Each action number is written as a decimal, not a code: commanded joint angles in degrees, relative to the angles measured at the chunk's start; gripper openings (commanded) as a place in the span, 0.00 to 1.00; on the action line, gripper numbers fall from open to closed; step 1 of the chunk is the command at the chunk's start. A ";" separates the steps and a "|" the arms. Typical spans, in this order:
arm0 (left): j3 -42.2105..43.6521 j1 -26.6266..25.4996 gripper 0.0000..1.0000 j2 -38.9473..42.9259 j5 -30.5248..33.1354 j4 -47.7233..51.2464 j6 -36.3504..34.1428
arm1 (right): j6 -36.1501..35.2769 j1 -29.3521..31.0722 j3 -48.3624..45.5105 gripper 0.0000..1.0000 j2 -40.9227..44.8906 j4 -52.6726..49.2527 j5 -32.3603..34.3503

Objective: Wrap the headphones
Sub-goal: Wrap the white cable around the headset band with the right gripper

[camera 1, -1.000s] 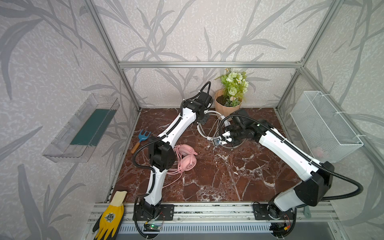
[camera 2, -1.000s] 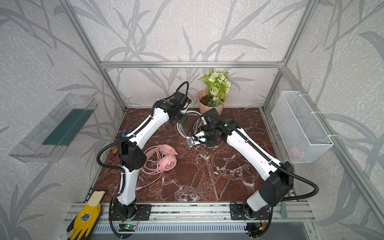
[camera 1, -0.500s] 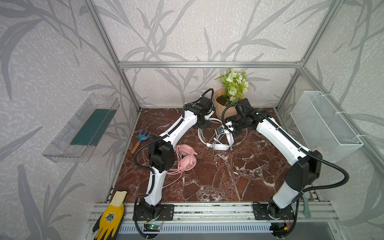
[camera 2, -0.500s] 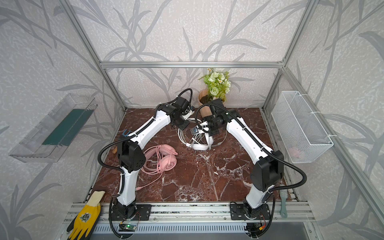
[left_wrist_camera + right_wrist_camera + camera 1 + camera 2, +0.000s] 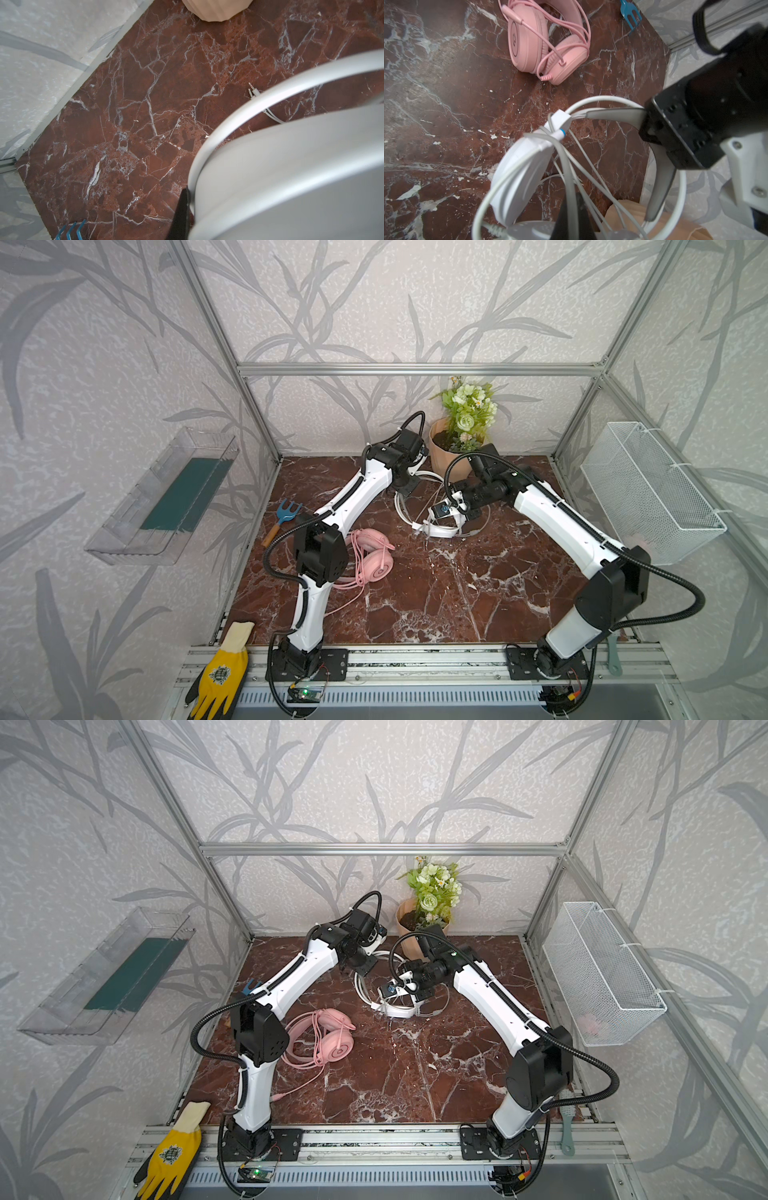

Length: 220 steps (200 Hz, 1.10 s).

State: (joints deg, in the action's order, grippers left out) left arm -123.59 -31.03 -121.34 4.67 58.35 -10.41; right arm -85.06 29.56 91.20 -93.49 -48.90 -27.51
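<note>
Loads of bare marble top toward the front rail, tighter at the back with the flower pot just behind and a blue fork near the left edge. White headphones at back centre between both grippers: left gripper clamped on the headband, right gripper pinched shut on the cable by an earcup. Pink headphones apart, beside the left arm's elbow.

The flower pot blocks the way just behind the white headphones, the pink headphones lie near their front-left, and the floor in front is open.
</note>
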 commanded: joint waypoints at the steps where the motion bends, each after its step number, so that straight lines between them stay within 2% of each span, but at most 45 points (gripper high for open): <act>1: -2.97 0.03 0.00 -0.85 -0.39 1.03 1.95 | 1.62 2.51 0.03 0.00 1.74 1.72 0.10; 51: -3.24 0.00 0.00 -1.03 0.61 2.63 2.68 | 3.14 5.18 5.44 0.00 -2.68 -0.83 1.81; 78: -2.46 -0.13 0.00 -0.39 -0.37 3.04 1.35 | 4.04 5.20 8.18 0.00 -3.98 -1.90 5.39; 95: -1.96 -0.14 0.00 -0.15 -0.35 2.92 0.82 | 4.28 5.16 11.71 0.00 -7.60 -4.36 8.04; 130: -0.73 -0.24 0.00 0.72 -4.89 3.84 -2.47 | 4.24 4.35 14.72 0.00 -9.52 -5.18 13.18; 194: 4.42 -0.25 0.00 3.90 -10.23 3.11 -5.67 | 1.92 -2.05 12.23 0.00 -8.59 -0.01 6.86; 220: 4.54 -0.26 0.00 4.27 -11.50 3.26 -5.76 | 3.15 -5.58 12.88 0.03 -9.73 1.31 0.78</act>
State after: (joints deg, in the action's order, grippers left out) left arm -119.20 -31.07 -121.10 -2.63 60.75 -13.56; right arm -82.76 26.96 103.33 -102.94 -50.98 -20.27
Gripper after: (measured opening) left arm 0.048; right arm 0.054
